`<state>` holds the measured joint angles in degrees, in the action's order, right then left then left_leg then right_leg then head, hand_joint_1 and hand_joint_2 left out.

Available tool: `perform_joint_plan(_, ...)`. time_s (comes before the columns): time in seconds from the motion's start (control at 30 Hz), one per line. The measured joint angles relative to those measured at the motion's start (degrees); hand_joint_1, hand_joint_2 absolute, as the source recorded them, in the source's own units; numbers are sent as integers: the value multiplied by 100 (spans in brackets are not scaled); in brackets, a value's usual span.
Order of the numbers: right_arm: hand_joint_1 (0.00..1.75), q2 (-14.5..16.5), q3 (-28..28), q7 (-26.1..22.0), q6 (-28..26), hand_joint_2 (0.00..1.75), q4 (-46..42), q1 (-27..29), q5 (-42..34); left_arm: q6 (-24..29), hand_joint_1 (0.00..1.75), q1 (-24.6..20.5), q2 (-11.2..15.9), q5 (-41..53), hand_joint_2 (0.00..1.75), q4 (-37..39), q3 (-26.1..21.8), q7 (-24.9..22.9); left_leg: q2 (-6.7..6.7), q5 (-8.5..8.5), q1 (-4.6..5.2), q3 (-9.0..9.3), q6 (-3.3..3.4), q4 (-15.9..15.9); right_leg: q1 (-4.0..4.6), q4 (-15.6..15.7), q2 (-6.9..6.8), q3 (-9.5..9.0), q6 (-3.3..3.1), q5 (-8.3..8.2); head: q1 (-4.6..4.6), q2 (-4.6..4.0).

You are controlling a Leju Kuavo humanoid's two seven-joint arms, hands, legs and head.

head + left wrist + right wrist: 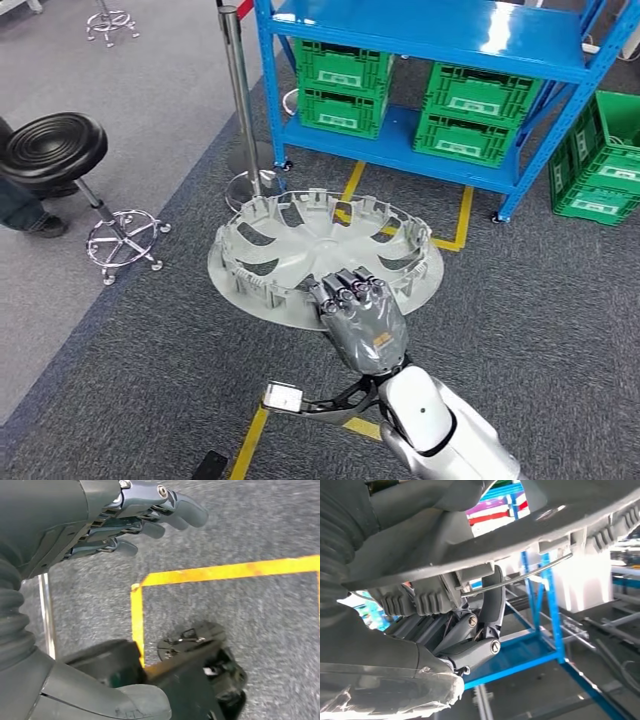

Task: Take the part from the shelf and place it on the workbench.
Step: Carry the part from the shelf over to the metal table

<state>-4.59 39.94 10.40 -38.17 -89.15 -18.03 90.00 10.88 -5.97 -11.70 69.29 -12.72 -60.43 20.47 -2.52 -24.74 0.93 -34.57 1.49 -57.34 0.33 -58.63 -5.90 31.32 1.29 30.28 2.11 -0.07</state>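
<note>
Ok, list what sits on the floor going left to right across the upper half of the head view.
Black stool → metal stanchion post → blue shelf with green crates on its lower level → loose green crates on the floor beside it.

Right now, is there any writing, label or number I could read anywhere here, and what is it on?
Nothing can be read.
White labels on the green crates: too blurred.
Orange mark on the back of the right hand, which holds the wheel cover: too small.
White tag on the bracket near the wrist: blurred.
</note>
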Motion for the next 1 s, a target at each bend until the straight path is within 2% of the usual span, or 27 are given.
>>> perform_joint_plan(0.03,175,-9,12,17,-3,175,3,-12,-1,0,0,-3,-2,-3,175,0,0,-4,72,22,-20,0,31,21,-15,-194,176,92,27,123,-10,0)
perform_joint_plan(0.07,175,-23,22,32,-6,175,8,-16,-1,-1,0,-12,-4,-4,175,0,0,-6,144,35,-32,-8,52,27,-35,-502,381,243,48,288,-22,0)
perform_joint_plan(0.1,175,-42,34,44,-9,175,18,-16,1,-3,0,-22,-7,-3,175,1,0,-6,220,41,-34,-18,66,27,-45,-884,509,427,62,460,-31,0)
perform_joint_plan(0.13,175,-61,45,56,-9,175,31,-16,2,-4,0,-27,-8,-1,175,1,0,-8,304,46,-33,-24,71,26,-48,-1244,561,611,74,589,-36,0)
perform_joint_plan(0.17,175,-77,55,70,-10,175,44,-16,3,-6,0,-26,-9,2,175,2,0,-14,386,49,-31,-26,73,25,-49,-1474,578,740,82,634,-36,0)
perform_joint_plan(0.2,175,-87,65,88,-10,175,58,-16,2,-7,0,-21,-9,5,175,2,0,-22,473,53,-31,-26,71,22,-50,-1498,584,776,86,560,-36,0)
perform_joint_plan(0.23,175,-93,73,106,-10,175,69,-16,0,-7,0,-16,-9,6,175,2,0,-31,563,57,-32,-24,66,17,-55,-1290,598,700,83,379,-36,0)
perform_joint_plan(0.27,175,-98,80,122,-10,175,77,-19,-1,-7,0,-15,-10,6,175,2,0,-38,649,60,-36,-23,57,8,-67,-905,651,534,81,138,-37,0)
perform_joint_plan(0.3,175,-103,90,138,-10,175,85,-27,-2,-7,0,-16,-12,6,175,2,0,-41,730,64,-36,-30,41,-2,-88,-513,782,355,80,-40,-36,0)
perform_joint_plan(0.33,175,-109,101,156,-14,175,90,-41,-1,-8,0,-22,-13,8,175,2,0,-46,799,69,-36,-50,19,-24,-110,-188,918,200,76,-153,-32,0)
perform_joint_plan(0.37,175,-117,113,177,-19,175,93,-55,-1,-8,0,-26,-13,10,175,2,0,-51,860,81,-41,-79,-12,-38,-123,-7,1027,109,72,-192,-29,0)
perform_joint_plan(0.4,175,-126,126,202,-23,175,96,-70,0,-9,0,-25,-11,12,175,2,0,-57,918,98,-50,-112,-48,-46,-123,38,1086,79,59,-169,-25,0)
perform_joint_plan(0.47,175,-137,147,248,-29,175,98,-90,0,-10,0,-9,-2,14,175,3,0,-68,1028,124,-74,-157,-112,-50,-119,60,982,59,8,-192,-25,0)
perform_joint_plan(0.5,175,-140,153,265,-29,175,98,-96,-1,-10,0,1,-2,14,175,4,0,-72,978,88,-67,-182,-140,-96,-125,79,910,44,-29,-204,-10,-1)
perform_joint_plan(0.57,175,-145,163,279,-29,175,100,-104,-2,-9,0,-5,1,14,175,6,0,-78,677,-160,-56,-363,-206,-481,-142,115,740,19,-91,-220,37,-1)
perform_joint_plan(0.6,175,-150,167,280,-29,175,101,-105,-1,-9,0,-14,-5,15,175,7,0,-78,487,-347,-57,-526,-242,-835,-132,116,656,16,-111,-216,63,-1)
perform_joint_plan(0.63,175,-155,174,279,-29,175,102,-107,-1,-10,0,-23,-4,15,175,7,0,-78,376,-519,-75,-709,-270,-1221,-125,115,569,17,-122,-211,72,0)
perform_joint_plan(0.67,175,-160,182,279,-29,175,105,-106,0,-15,0,-25,-4,15,175,7,0,-78,326,-615,-94,-844,-289,-1512,-120,114,482,16,-129,-205,71,0)
perform_joint_plan(0.7,175,-164,189,279,-29,175,107,-106,1,-20,0,-23,-4,15,175,7,0,-78,300,-629,-110,-912,-300,-1665,-117,113,400,15,-131,-199,74,0)
perform_joint_plan(0.73,175,-167,196,284,-29,175,109,-106,1,-30,0,-18,-4,17,175,7,0,-79,282,-526,-122,-855,-304,-1574,-115,113,319,10,-127,-192,74,0)
perform_joint_plan(0.77,175,-170,203,294,-29,175,111,-108,1,-40,0,-15,-2,20,175,7,0,-81,238,-343,-127,-680,-299,-1264,-115,113,242,-1,-116,-183,74,0)
perform_joint_plan(0.83,175,-178,212,329,-30,175,111,-116,1,-63,0,-25,-1,27,175,7,1,-86,3,-52,-91,-239,-257,-464,-95,109,106,-24,-72,-153,77,-1)
perform_joint_plan(0.87,175,-185,214,347,-31,175,111,-127,1,-73,0,-35,-1,28,175,7,1,-90,-99,2,-67,-101,-223,-202,-77,106,54,-31,-45,-138,75,-1)
perform_joint_plan(0.9,175,-192,215,360,-31,175,111,-143,1,-83,0,-41,-1,29,175,7,2,-95,-155,-6,-44,-52,-188,-87,-59,107,-2,-37,-17,-124,73,-1)
perform_joint_plan(0.97,175,-207,219,373,-32,175,111,-177,1,-92,0,-33,0,30,175,7,2,-113,-57,-10,-30,-64,-115,-63,-45,118,-116,-57,33,-102,71,0)
perform_joint_plan(1.0,175,-210,222,376,-32,175,111,-190,0,-95,0,-21,0,30,175,7,2,-125,11,-2,-37,-63,-79,-49,-54,92,-92,-52,62,-61,67,0)
